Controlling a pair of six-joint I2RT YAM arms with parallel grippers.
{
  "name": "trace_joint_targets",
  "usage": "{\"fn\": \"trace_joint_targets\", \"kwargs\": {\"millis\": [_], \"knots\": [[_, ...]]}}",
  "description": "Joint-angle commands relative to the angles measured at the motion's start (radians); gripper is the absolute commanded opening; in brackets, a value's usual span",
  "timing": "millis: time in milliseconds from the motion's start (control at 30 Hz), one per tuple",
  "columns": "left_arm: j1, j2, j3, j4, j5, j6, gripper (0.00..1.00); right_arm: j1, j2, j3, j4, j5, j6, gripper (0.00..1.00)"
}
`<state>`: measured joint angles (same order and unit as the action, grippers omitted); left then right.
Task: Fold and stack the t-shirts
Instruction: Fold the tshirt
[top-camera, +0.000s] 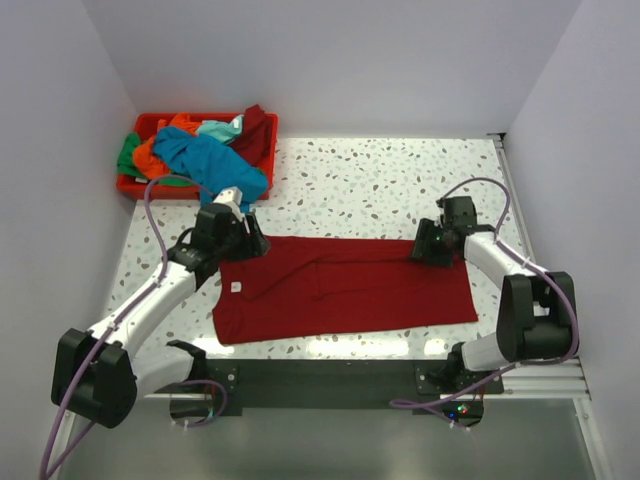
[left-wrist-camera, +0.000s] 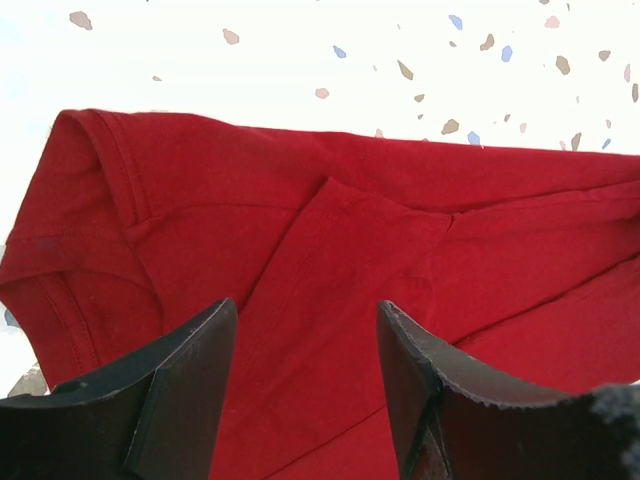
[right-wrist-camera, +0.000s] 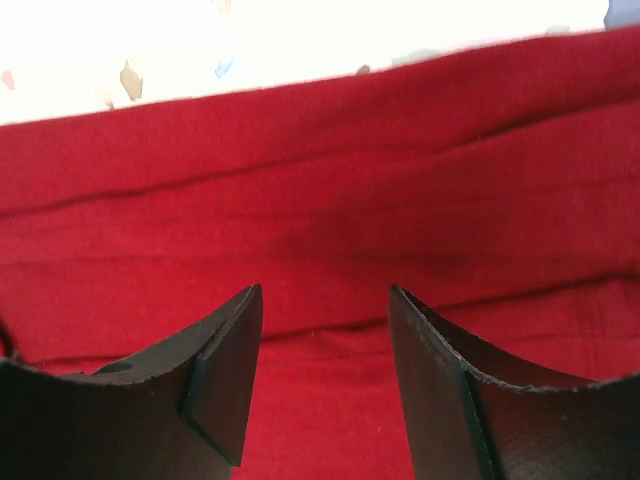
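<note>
A large dark red t-shirt lies flat across the middle of the table, folded lengthwise, its collar end at the left. My left gripper hovers over its far left corner, jaws open above a folded sleeve with nothing between them. At the shirt's far right corner my right gripper is also open, its fingers spread above the red cloth near the far edge. Teal, orange and green t-shirts lie heaped at the back left.
A red plastic bin at the back left corner holds the heap of shirts, which spills over its near side. White walls close in on left, right and rear. The speckled tabletop shows beyond the red shirt.
</note>
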<state>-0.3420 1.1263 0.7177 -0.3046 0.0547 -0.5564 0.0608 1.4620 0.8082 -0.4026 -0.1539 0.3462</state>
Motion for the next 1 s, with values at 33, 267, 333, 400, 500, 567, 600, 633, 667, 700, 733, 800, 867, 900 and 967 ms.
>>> {"fn": "trace_joint_targets", "kwargs": {"millis": [33,267,333,400,500,567,600,633,667,700,733,800,867,900,967], "knots": [[-0.003,0.012,-0.026,0.067,0.005,0.013,0.63,0.002,-0.066,-0.009,-0.057,-0.042,-0.016,0.56],[-0.003,0.05,-0.02,0.087,0.017,0.009,0.63,0.002,-0.106,0.112,-0.129,0.101,0.007,0.57],[-0.003,0.05,-0.02,0.085,0.017,0.009,0.63,-0.001,-0.075,0.173,-0.139,0.174,0.011,0.57],[-0.003,0.05,-0.02,0.084,0.016,0.013,0.64,-0.009,-0.025,0.218,-0.142,0.244,0.008,0.56],[-0.005,0.072,-0.018,0.093,0.014,0.026,0.64,-0.036,0.027,0.241,-0.119,0.255,0.0,0.55],[-0.003,0.102,-0.012,0.108,0.023,0.032,0.65,-0.049,0.067,0.246,-0.101,0.255,0.002,0.55],[-0.003,0.116,-0.009,0.116,0.031,0.035,0.66,-0.058,0.076,0.244,-0.096,0.251,0.002,0.55],[-0.003,0.142,-0.004,0.136,0.048,0.035,0.67,-0.058,0.093,0.243,-0.082,0.243,0.002,0.55],[-0.005,0.156,-0.003,0.148,0.054,0.035,0.67,-0.091,0.098,0.238,-0.074,0.237,0.002,0.55],[-0.003,0.168,0.002,0.157,0.066,0.032,0.67,-0.117,0.106,0.232,-0.068,0.222,0.002,0.54],[-0.003,0.181,0.005,0.179,0.074,0.032,0.68,-0.13,0.115,0.229,-0.062,0.212,-0.001,0.54],[-0.003,0.214,0.017,0.199,0.094,0.03,0.68,-0.163,0.121,0.226,-0.045,0.197,-0.013,0.54],[-0.005,0.249,0.032,0.211,0.103,0.033,0.68,-0.18,0.133,0.226,-0.035,0.192,-0.035,0.54],[-0.005,0.26,0.037,0.216,0.105,0.036,0.68,-0.196,0.139,0.233,-0.032,0.189,-0.039,0.53],[-0.005,0.291,0.049,0.225,0.112,0.039,0.68,-0.207,0.162,0.241,-0.027,0.179,-0.046,0.52]]}}
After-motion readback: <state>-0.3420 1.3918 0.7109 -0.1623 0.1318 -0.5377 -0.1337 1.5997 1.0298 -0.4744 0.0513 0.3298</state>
